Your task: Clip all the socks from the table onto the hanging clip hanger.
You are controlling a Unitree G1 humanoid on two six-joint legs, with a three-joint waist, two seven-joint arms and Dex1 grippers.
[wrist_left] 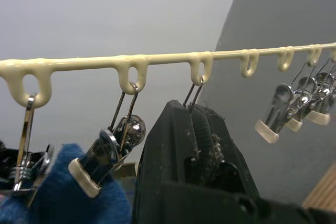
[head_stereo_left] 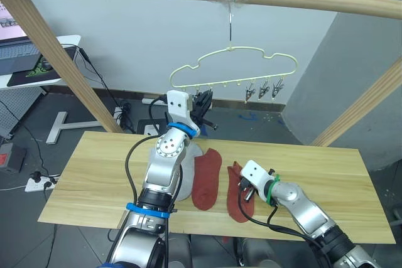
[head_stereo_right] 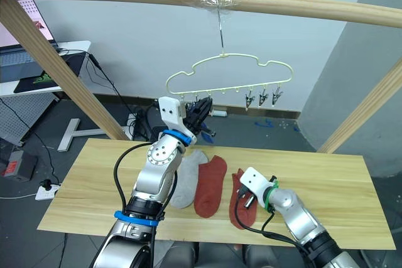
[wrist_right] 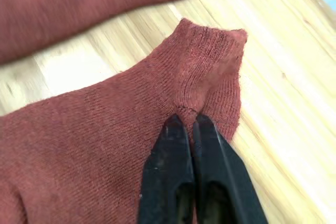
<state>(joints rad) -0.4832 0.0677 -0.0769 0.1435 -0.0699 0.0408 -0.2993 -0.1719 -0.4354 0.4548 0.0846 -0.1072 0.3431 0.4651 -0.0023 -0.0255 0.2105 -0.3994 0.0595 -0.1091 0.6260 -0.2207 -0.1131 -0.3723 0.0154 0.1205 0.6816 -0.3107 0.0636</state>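
Left gripper (head_stereo_right: 200,116): raised at the clip hanger (head_stereo_right: 226,75), fingers closed around a metal clip (wrist_left: 193,94) on its bar; a blue sock (wrist_left: 68,198) appears to hang just beside. On the table (head_stereo_right: 339,180), left to right: grey sock (head_stereo_right: 187,183), rust sock (head_stereo_right: 210,185), second rust sock (wrist_right: 105,124). Right gripper (wrist_right: 195,125): fingers together, pinching a fold near that sock's cuff. The fabric is soft, light and limp; grasp at the ribbed cuff, where it bunches firmly.

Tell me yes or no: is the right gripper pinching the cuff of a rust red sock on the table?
Yes: in the right wrist view the right gripper has its fingers closed on a fold of the rust red sock just below its cuff, on the table.
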